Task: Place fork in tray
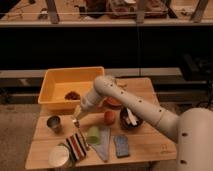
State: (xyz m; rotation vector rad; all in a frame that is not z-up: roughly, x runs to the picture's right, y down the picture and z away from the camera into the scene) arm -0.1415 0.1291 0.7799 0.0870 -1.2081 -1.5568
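Single-arm rig at a wooden tabletop [150, 145], fork transfer under way. The hand [76, 119] hangs low over the tabletop, just in front of the near wall of the tray [57, 84], and is clenched. A slim dark sliver at its tip reads as the fork [75, 122]. The grip is therefore judged to be on the fork, though the piece is too small to confirm. No other fork shows on the tabletop.

Just beside the hand, on the side away from the arm, stands a metal cup [54, 123]. On the arm's side lie an orange [109, 117] and, farther off, a dark bowl [131, 121] holding a white utensil. Nearer the camera than the hand lie a green object [93, 134] and a striped cloth [77, 145].

Progress, as judged: pickup appears complete, placement is not. The tray, directly beyond the hand, holds only a small dark-red item [72, 95]. What is left is to lift clear of the tray's rim, carry the fork over the open interior, and let go.
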